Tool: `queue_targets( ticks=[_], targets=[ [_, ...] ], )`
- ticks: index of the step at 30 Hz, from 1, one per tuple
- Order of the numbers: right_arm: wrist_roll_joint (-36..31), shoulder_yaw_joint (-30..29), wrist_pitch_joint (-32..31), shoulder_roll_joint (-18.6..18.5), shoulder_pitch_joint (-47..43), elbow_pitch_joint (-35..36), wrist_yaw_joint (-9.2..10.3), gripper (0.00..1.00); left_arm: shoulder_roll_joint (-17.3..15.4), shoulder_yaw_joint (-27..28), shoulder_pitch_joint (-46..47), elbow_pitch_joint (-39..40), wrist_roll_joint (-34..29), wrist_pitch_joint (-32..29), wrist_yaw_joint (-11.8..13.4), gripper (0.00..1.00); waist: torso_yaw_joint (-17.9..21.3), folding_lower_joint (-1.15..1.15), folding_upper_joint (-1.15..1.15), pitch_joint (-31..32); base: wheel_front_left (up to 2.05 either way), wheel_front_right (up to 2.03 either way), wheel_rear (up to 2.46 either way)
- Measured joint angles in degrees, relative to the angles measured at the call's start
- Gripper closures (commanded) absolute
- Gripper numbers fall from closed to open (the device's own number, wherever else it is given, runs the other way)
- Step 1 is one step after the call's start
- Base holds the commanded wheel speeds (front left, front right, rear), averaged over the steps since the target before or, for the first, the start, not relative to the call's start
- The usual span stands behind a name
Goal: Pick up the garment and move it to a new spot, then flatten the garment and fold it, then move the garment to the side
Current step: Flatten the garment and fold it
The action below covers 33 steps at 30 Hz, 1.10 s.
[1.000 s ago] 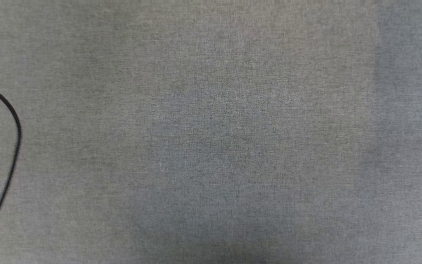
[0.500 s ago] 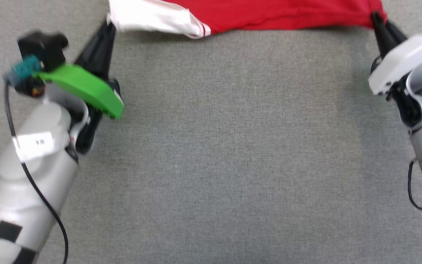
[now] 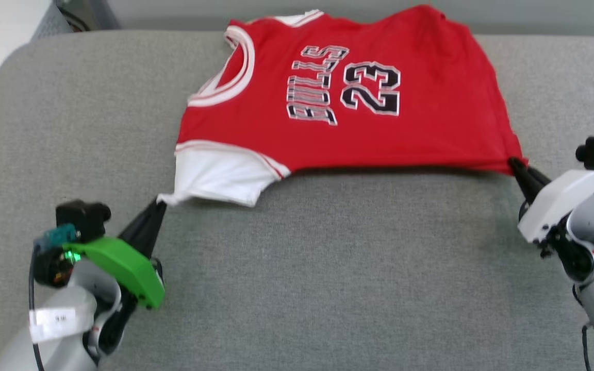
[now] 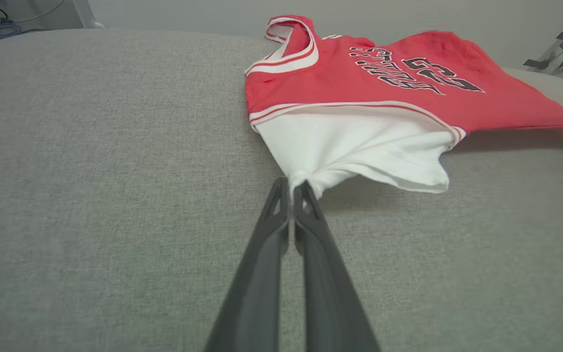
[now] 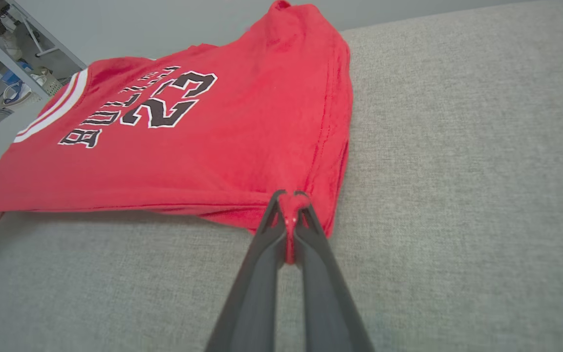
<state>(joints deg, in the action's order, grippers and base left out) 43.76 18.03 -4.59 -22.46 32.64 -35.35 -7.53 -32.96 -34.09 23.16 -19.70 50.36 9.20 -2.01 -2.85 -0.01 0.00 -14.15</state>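
Pinching soft red garment point(image 3: 431, 129) on grey weave point(image 3: 328, 257): left hand point(image 3: 160, 202) at white sleeve point(image 3: 219, 175), right hand point(image 3: 512, 162) at hem point(image 3: 498, 118).

Head cam overhead, downward; L/R wrist cams low, close, at opposite ends; shared: garment point(image 3: 431, 103).

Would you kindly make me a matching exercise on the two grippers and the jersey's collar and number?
Column one:
1. left gripper
2. right gripper
3. collar
4. number 23

Column two:
A. black, white-outlined
B. shut on the garment at its white sleeve
C. red-and-white striped
D. shut on the garment at its red hem corner

Pairs: 1-B, 2-D, 3-C, 4-A
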Motion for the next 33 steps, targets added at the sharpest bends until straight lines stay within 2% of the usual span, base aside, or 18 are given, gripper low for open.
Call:
queue_targets(
  ticks=[14, 20, 28, 33],
  targets=[
    [10.0, 1.0, -6.9, -4.7, -15.4, 13.0, 0.0, 1.0, -7.8, -1.8, -17.3, 16.8, 4.2, -7.8, 6.8, 1.0, -0.9, 0.0, 0.0, 9.7, 0.0, 0.0, 0.0],
    [11.7, -0.5, -10.4, -6.8, -21.8, 17.5, 0.0, 1.0, -11.0, -2.9, -21.8, 22.9, 5.8, -10.9, 7.9, 1.0, -1.6, 0.0, 0.0, 12.4, 0.0, 0.0, 0.0],
    [13.5, -3.8, -19.0, -8.4, -31.2, 25.3, 0.0, 1.0, -15.4, -3.4, -27.1, 29.7, 9.2, -14.8, 8.8, 1.0, -2.5, 0.0, 0.0, 15.1, 0.0, 0.0, 0.0],
    [13.2, -7.2, -23.5, -8.3, -34.6, 30.2, 0.0, 1.0, -16.4, -2.6, -27.8, 32.1, 9.5, -14.5, 9.0, 1.0, -2.6, 0.0, 0.0, 14.9, 0.0, 0.0, 0.0]
  ],
)
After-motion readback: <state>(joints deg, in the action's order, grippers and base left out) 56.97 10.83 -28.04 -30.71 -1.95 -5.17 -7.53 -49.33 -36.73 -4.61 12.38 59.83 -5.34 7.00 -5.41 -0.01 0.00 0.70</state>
